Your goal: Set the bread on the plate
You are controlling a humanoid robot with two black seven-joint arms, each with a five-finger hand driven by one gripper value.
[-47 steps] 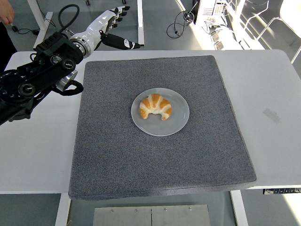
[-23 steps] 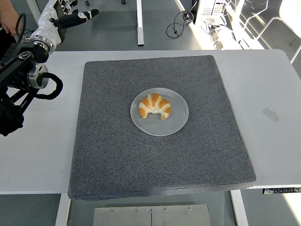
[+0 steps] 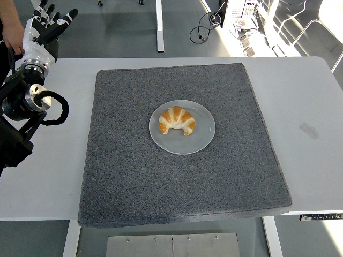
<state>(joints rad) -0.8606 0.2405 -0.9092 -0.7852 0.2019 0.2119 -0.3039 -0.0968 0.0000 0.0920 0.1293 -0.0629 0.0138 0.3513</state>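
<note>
A golden croissant (image 3: 177,120) lies on a round grey plate (image 3: 203,140) in the middle of a dark grey mat (image 3: 134,176). My left hand (image 3: 45,27) is raised at the far left top corner, well away from the plate, fingers spread and empty. The left arm (image 3: 24,101) runs along the left edge of the table. The right arm is out of view.
The mat lies on a white table (image 3: 311,107). A person's arm (image 3: 10,29) shows at the top left, just beside my left hand. Table legs and cables stand on the floor behind the table.
My left arm has swung back to the left and away from the mat, and the hand has turned upward. The croissant and plate have not moved.
</note>
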